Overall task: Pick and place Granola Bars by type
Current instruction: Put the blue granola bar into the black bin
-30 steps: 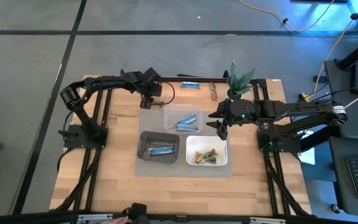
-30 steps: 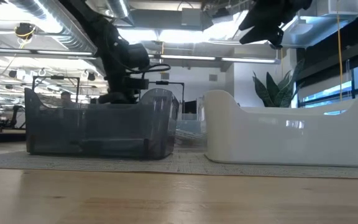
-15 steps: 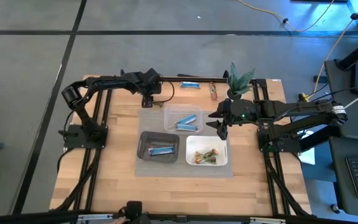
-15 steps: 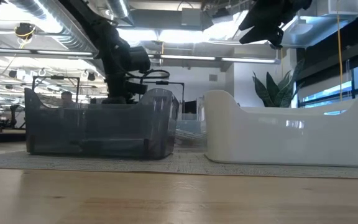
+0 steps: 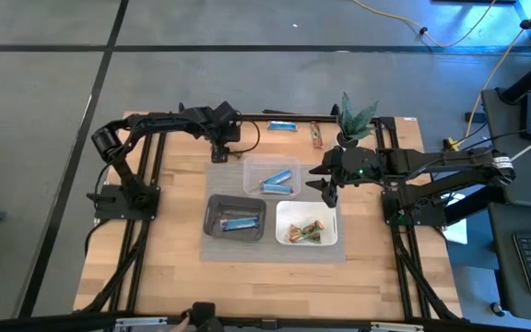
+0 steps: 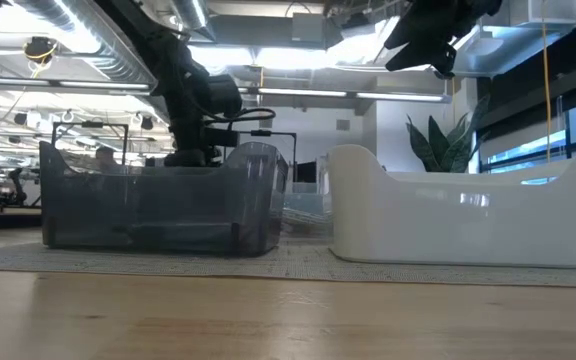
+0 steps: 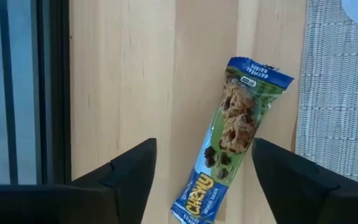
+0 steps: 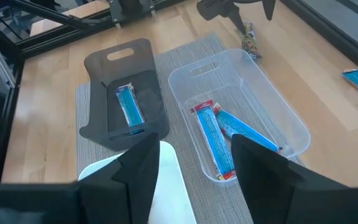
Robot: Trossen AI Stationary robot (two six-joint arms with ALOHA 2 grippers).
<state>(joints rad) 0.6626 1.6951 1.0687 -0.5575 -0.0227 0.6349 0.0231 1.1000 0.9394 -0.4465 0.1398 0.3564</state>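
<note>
A blue-and-green wrapped granola bar (image 7: 232,140) lies flat on the bare wood by the mat's far left corner, also seen in the right wrist view (image 8: 248,38). My left gripper (image 7: 204,146) hovers over it, open, one finger on each side, fingers clear of it; in the high view (image 5: 218,150) the gripper hides the bar. My right gripper (image 5: 327,192) hangs open above the white tray's far edge. Two bright blue bars (image 5: 278,179) lie in the clear tray, one silvery-blue bar (image 5: 240,222) in the black tray, and green-brown bars (image 5: 306,231) in the white tray.
Near the far edge a blue bar (image 5: 282,125) and a brown bar (image 5: 316,136) lie loose on the wood, beside the potted plant (image 5: 353,118). The three trays stand on a grey mat (image 5: 218,251). Bare wood lies along the near edge.
My left gripper has sunk a little over the bar on the wood. Its fingers stay apart.
</note>
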